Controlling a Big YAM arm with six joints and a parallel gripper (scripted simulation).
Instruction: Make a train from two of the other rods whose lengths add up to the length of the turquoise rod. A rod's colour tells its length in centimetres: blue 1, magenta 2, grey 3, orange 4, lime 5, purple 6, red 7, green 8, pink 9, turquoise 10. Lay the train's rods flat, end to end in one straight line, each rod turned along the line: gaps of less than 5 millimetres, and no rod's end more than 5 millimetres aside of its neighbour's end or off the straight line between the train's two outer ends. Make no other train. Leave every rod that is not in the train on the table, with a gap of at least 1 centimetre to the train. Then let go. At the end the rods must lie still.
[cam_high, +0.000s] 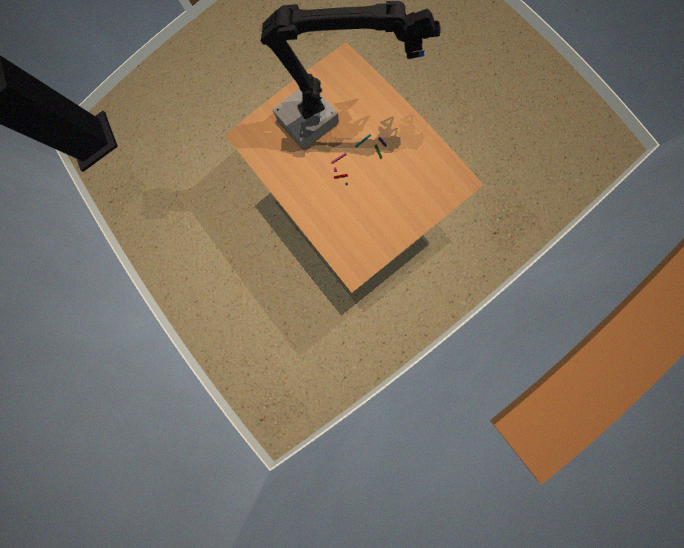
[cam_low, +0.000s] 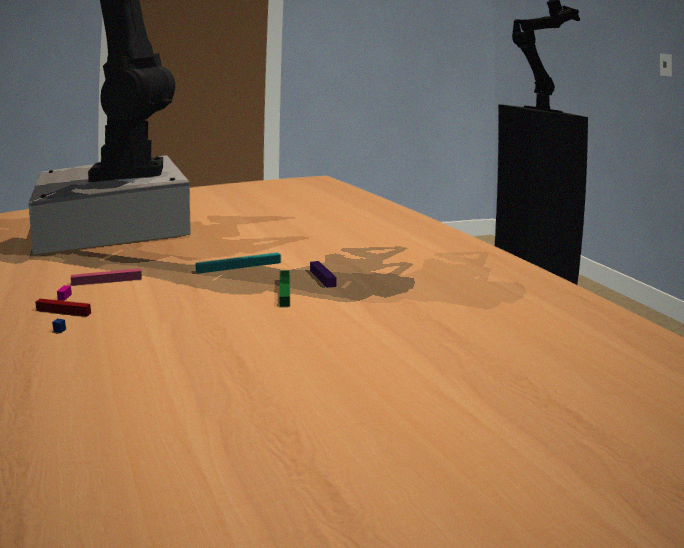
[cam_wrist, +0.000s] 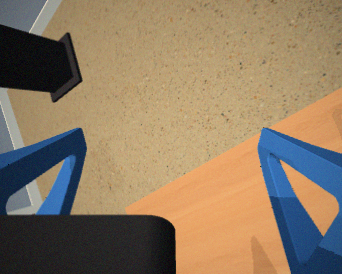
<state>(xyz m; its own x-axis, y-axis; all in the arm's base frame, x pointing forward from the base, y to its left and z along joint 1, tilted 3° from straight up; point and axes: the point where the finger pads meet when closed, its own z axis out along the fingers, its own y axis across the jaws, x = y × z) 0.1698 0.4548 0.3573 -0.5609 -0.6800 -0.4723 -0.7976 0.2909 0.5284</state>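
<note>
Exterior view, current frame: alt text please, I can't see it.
Seven coloured rods lie scattered and unjoined on a wooden table, near the grey base of a black arm; the jaws are out of frame.
</note>
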